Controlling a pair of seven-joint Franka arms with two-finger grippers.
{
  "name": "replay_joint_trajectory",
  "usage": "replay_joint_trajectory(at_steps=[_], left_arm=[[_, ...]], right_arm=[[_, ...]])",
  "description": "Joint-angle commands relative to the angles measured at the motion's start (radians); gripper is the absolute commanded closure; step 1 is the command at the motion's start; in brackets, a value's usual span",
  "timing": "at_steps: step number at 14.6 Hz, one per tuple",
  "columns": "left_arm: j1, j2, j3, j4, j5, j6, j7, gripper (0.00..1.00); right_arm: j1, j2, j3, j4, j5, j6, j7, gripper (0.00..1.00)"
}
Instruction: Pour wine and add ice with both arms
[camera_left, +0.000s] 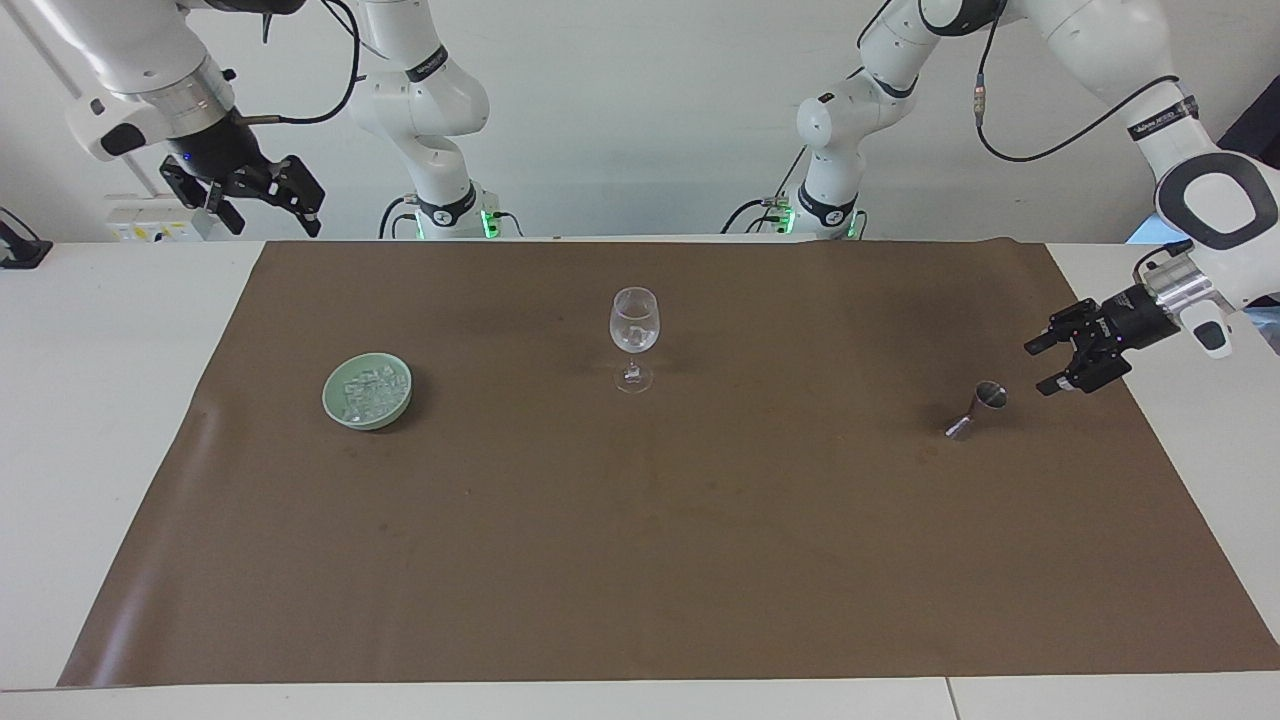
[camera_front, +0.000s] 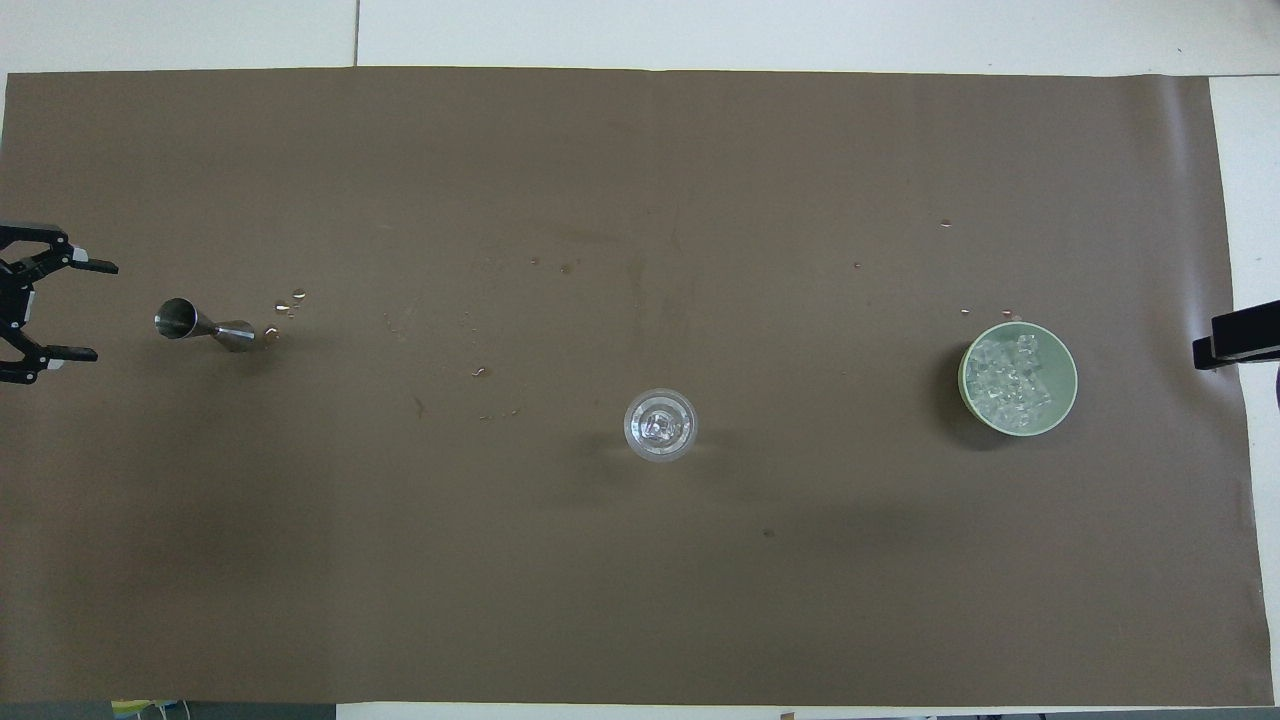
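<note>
A clear wine glass (camera_left: 634, 325) (camera_front: 660, 425) stands upright in the middle of the mat. The ice (camera_left: 368, 388) (camera_front: 1012, 378) is heaped in a pale green dish (camera_left: 335, 405) (camera_front: 1068, 385) toward the right arm's end. A small metal jigger (camera_left: 980, 408) (camera_front: 200, 326) stands toward the left arm's end. My left gripper (camera_left: 1037, 368) (camera_front: 105, 310) hovers open beside the jigger, apart from it, with nothing in it. My right gripper (camera_left: 275, 225) hangs open and empty, high over the mat's end on the right arm's side. The wine is out of view.
A brown mat (camera_left: 640, 560) covers most of the white table (camera_left: 100, 420). A few water droplets (camera_front: 285, 305) lie next to the jigger, and smaller spots are scattered toward the glass.
</note>
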Motion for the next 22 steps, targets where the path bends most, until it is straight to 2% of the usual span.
replay_joint_trajectory(at_steps=[1,4,9,13,15,19,22], left_arm=[[-0.104,-0.094,0.010,-0.018,0.142,-0.024,0.080,0.00],[-0.245,-0.149,0.010,-0.015,0.305,-0.015,0.175,0.00],[-0.378,-0.226,0.010,-0.016,0.411,-0.016,0.364,0.00],[-0.414,-0.278,0.011,-0.016,0.433,-0.027,0.455,0.00],[-0.421,-0.278,0.010,0.000,0.497,-0.030,0.493,0.00],[-0.425,-0.240,0.017,0.106,0.493,-0.122,0.556,0.00],[-0.425,-0.241,0.016,0.115,0.483,-0.180,0.562,0.00]], right_arm=[[-0.011,-0.022,0.005,-0.030,-0.002,0.017,-0.027,0.00],[-0.013,-0.023,0.005,-0.039,-0.003,0.025,-0.024,0.00],[-0.013,-0.023,0.005,-0.039,-0.002,0.025,-0.025,0.00],[-0.014,-0.023,0.005,-0.038,-0.002,0.025,-0.027,0.00],[-0.014,-0.023,0.003,-0.035,0.000,0.026,-0.030,0.00],[-0.016,-0.026,0.003,-0.030,-0.002,0.025,-0.031,0.00],[-0.014,-0.026,0.003,-0.031,-0.002,0.025,-0.030,0.00]])
